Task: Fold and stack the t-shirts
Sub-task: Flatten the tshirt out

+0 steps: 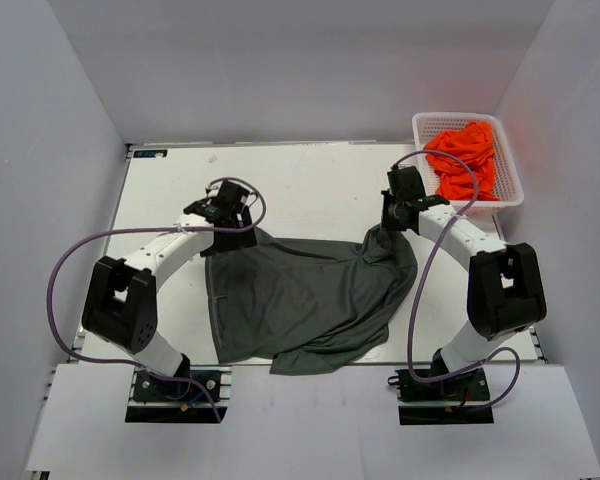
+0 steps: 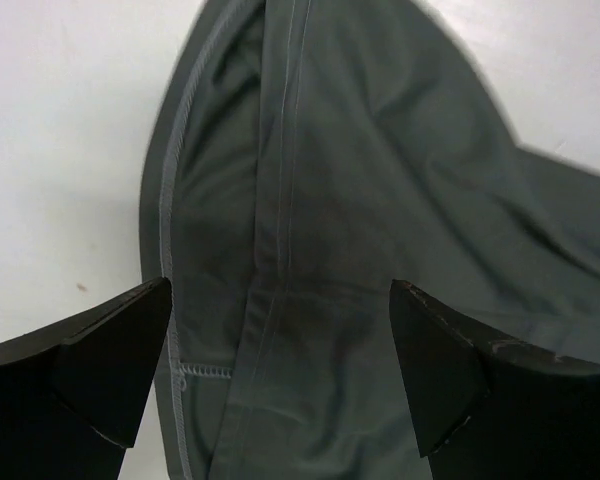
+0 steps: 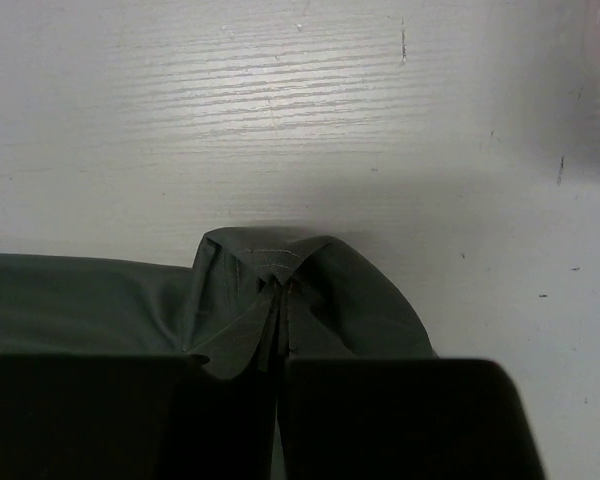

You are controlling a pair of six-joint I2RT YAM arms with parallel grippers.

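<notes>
Dark grey soft cloth t-shirt (image 1: 300, 295) lies rumpled on the white tabletop (image 1: 300, 180), spread between both pincers. Over its seamed edge the left pincer (image 2: 280, 330) gapes wide, holding nothing. The right pincer (image 3: 280, 300) is clamped tight on a bunched fold of it. Beyond that pincer, to its right, bright orange cloth t-shirts (image 1: 467, 160) fill a white plastic basket (image 1: 425, 122).

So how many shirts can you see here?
2 at least: a dark grey t-shirt spread on the table, and an orange heap in the white basket that may hide several.
</notes>
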